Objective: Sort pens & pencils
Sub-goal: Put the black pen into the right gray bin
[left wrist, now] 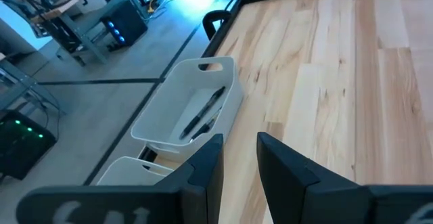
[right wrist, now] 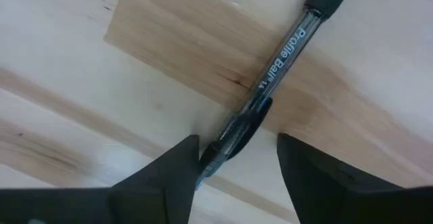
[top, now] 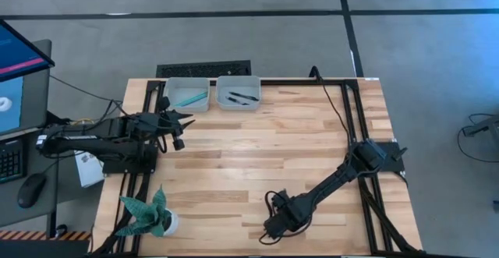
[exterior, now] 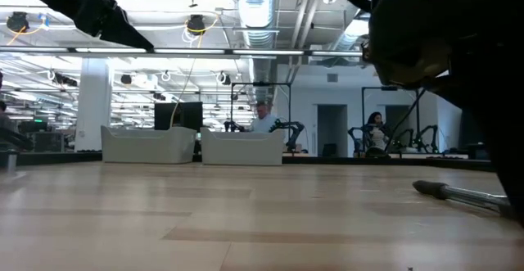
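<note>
I have the right end effector (right wrist: 233, 163) low over the near edge of the counter (top: 312, 133), its fingers spread apart with a black pen (right wrist: 270, 82) lying flat on the wood between them. One finger (right wrist: 177, 166) sits just beside the pen's clip end; the other (right wrist: 308, 163) stands clear of it, so nothing is pinched. The pen's barrel runs out past the fingertips.

My left end effector (left wrist: 237, 160) hangs near the far left of the counter, fingers slightly apart and empty, near the two white bins. The left bin (top: 185, 83) holds teal pens (top: 189, 99); the right bin (top: 238, 81) holds black pens (top: 238, 97).
</note>
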You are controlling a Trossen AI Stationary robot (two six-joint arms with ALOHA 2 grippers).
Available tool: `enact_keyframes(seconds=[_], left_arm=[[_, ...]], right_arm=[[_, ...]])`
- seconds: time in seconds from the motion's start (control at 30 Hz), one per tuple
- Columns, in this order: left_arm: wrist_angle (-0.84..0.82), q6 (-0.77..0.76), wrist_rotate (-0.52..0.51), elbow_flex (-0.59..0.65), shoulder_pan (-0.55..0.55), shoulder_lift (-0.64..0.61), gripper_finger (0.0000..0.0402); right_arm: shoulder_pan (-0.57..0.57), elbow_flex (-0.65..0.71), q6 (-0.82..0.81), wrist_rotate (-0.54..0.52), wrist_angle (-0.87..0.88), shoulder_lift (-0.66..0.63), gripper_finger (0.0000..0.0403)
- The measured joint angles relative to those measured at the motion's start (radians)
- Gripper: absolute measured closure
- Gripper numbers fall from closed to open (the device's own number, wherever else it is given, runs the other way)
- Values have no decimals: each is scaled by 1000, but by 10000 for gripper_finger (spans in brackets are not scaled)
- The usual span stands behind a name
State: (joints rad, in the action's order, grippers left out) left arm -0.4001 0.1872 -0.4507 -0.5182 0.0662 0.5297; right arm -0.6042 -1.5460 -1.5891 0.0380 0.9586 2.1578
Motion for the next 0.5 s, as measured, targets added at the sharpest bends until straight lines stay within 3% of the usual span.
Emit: enact_keyframes(seconds=[0.5], left_arm=[[-12,-8,0,0,0,0,319]], right_arm=[[10,31,-115,18,-28,1,223]])
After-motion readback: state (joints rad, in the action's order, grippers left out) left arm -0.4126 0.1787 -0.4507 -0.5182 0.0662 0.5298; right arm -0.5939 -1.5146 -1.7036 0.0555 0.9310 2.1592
